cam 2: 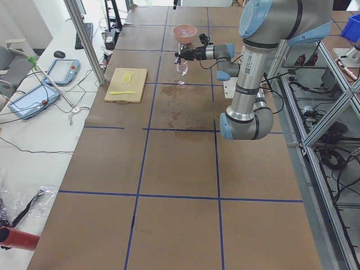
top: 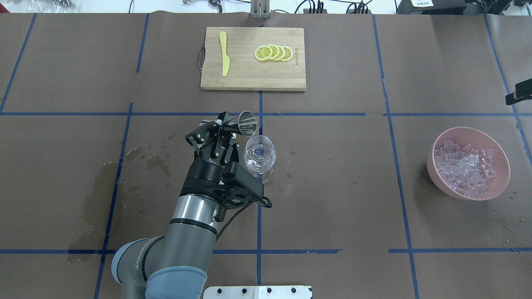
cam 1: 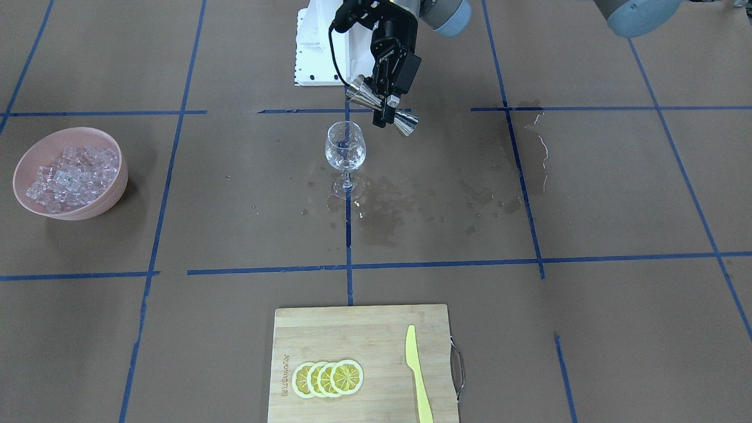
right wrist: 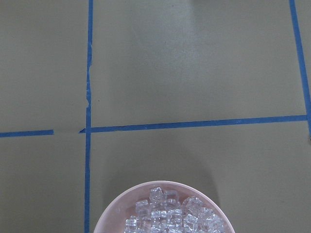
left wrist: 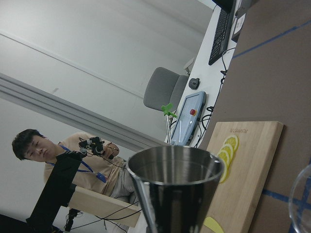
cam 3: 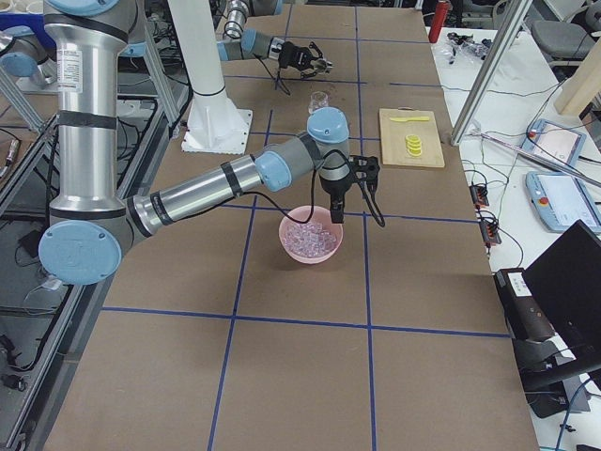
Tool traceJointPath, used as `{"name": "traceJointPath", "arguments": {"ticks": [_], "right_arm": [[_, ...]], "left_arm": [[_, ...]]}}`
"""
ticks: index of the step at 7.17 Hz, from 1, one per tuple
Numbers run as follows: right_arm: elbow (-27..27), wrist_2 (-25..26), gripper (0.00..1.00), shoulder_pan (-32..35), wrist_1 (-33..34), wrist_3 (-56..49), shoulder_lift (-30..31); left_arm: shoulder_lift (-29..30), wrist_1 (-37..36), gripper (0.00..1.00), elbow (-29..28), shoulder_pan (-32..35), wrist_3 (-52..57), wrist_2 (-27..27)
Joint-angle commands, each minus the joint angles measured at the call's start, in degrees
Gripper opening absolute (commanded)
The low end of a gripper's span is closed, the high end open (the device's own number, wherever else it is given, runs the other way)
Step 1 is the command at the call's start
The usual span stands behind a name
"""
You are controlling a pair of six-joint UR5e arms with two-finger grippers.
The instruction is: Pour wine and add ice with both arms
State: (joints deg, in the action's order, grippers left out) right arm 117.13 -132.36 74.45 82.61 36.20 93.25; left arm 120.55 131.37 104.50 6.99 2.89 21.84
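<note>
Brown paper (cam 1: 587, 194) gridded with blue tape covers the table, and white desks with tablets (cam 2: 25, 101) run along its far side. All places here are taken from the wine glass (cam 1: 345, 147), which stands upright on a tape line. Dark wet stains (cam 1: 382, 217) ring its foot and spread toward the robot's left. Just above its rim the left gripper (cam 1: 386, 113) pinches a steel jigger (cam 1: 359, 93) at the waist, tipped on its side, and from overhead the bowl of the glass shows clear beside the wrist. Well apart toward the robot's right, the ice (cam 1: 70, 173) fills a pink bowl (cam 1: 114, 188). The right gripper (cam 3: 335, 209) hangs over it, its fingers wide open. Beyond the glass, away from the robot, a cutting board (cam 1: 352, 335) carries lemon slices (cam 1: 328, 378) and a yellow knife (cam 1: 416, 370). The glass looks about half full, though that is hard to judge.
</note>
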Motion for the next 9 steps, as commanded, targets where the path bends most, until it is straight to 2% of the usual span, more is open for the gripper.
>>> {"name": "traceJointPath", "arguments": {"ticks": [1,4,6,8,9], "right_arm": [[0.0,0.0,1.0,-0.1,-0.1,0.0,0.0],[0.5,0.1,1.0,-0.6,-0.1,0.1,0.0],[1.1,0.1,1.0,-1.2,-0.1,1.1,0.0],[1.1,0.1,1.0,-1.4,-0.1,1.1,0.0],[1.1,0.1,1.0,-1.4,-0.1,1.1,0.0]], "left_arm": [[-1.0,5.3,0.0,-0.5,0.3,-7.9,0.3],[-2.6,7.5,0.0,-0.6,0.7,-23.0,1.4],[-5.2,8.0,0.0,0.4,2.3,-26.3,5.6],[-10.7,14.1,0.0,0.6,4.4,-26.3,9.1],[-14.4,20.0,0.0,1.1,5.4,-26.3,11.4]]}}
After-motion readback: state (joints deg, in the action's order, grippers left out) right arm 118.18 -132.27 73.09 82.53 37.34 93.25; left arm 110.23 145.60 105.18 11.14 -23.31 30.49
